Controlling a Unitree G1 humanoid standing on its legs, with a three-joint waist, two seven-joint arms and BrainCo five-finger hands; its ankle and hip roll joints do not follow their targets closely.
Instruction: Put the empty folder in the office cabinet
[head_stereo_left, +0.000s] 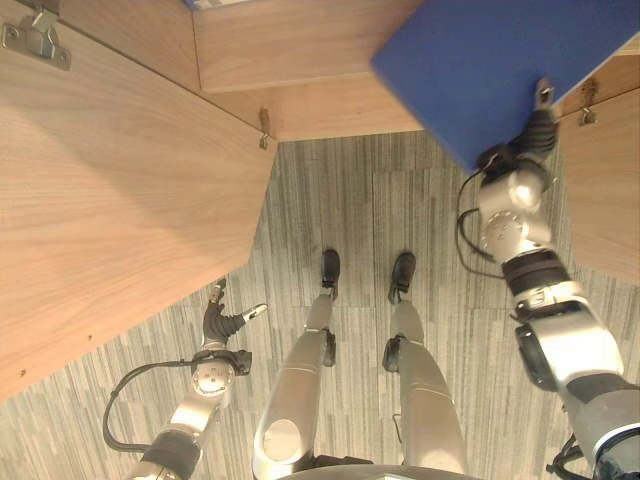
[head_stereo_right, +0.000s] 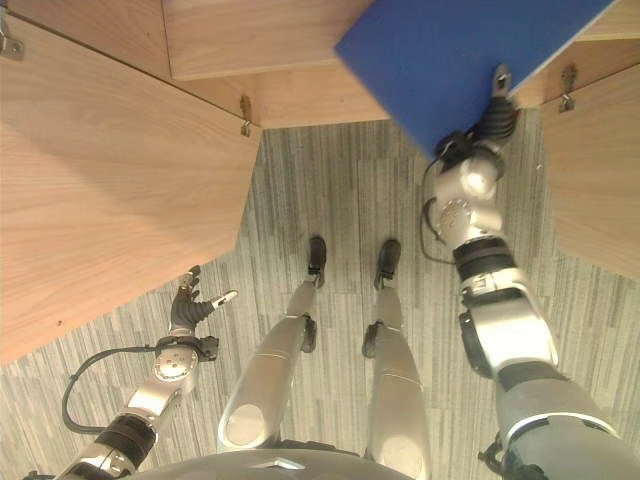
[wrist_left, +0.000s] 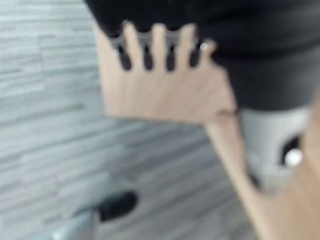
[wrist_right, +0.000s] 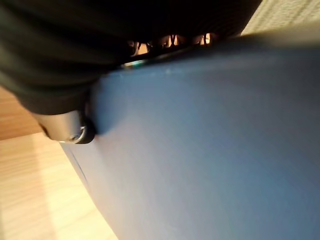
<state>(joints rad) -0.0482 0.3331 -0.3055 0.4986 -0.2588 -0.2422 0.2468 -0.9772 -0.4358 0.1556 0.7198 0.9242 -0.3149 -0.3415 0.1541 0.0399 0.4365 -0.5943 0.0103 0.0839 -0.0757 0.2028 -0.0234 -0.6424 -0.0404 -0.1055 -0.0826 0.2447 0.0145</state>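
Observation:
The blue folder (head_stereo_left: 480, 70) is held flat at the upper right, over the front edge of the wooden cabinet's shelf (head_stereo_left: 300, 50). My right hand (head_stereo_left: 536, 126) grips its near edge. The thumb (head_stereo_left: 543, 95) lies on top and the fingers are hidden under the folder. Up close in the right wrist view, the thumb (wrist_right: 75, 131) presses on the blue cover (wrist_right: 210, 150). My left hand (head_stereo_left: 222, 320) hangs low at the lower left, beside the open left door, with its fingers (wrist_left: 155, 45) straight and holding nothing.
The cabinet's left door (head_stereo_left: 120, 200) stands wide open and reaches far towards me. The right door (head_stereo_left: 600, 190) is open too, just right of my right arm. Grey striped carpet (head_stereo_left: 370, 210) lies between the doors.

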